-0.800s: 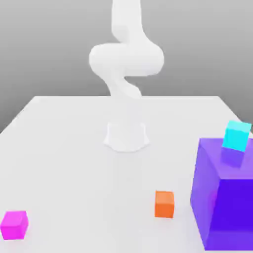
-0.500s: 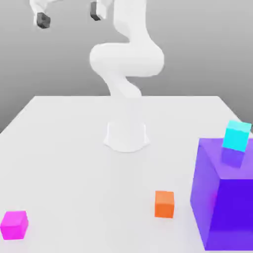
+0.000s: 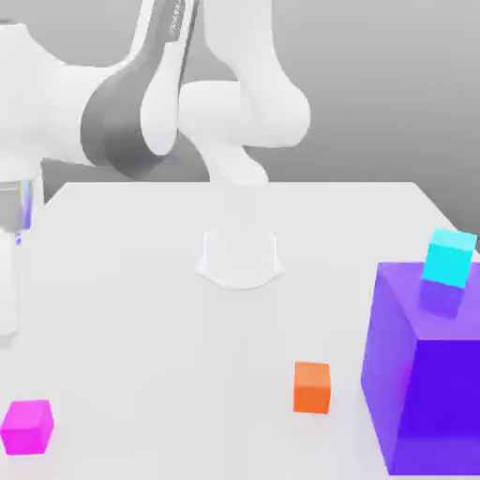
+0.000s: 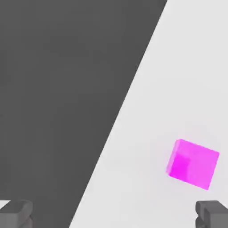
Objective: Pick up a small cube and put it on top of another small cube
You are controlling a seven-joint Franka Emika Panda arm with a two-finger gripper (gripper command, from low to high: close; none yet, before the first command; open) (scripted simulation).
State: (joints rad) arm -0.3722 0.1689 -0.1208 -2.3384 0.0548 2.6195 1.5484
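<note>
- the pink cube sat on the white table, close to the near corner on the exterior view's left, untouched and flat on one face.
- in the hand view the pink cube lay on the table, close to its edge, with dark floor beyond that edge.
- the gripper stood wide, its two dark fingertips far apart at opposite sides of the hand view, with nothing between them.
- the pink cube was apart from both fingertips, nearer to one of them, and no part of the gripper touched it.
- the white arm leaned out from its base toward the exterior view's left, its grey-banded wrist section large in the foreground above the table's left side.
- an orange cube rested on the table between the pink cube and a big purple cube, nearer the purple one.
- the purple cube stood at the exterior view's right edge, well apart from the pink cube.
- a cyan cube sat on top of the purple cube, toward its far side.
- the orange cube touched nothing else.
</note>
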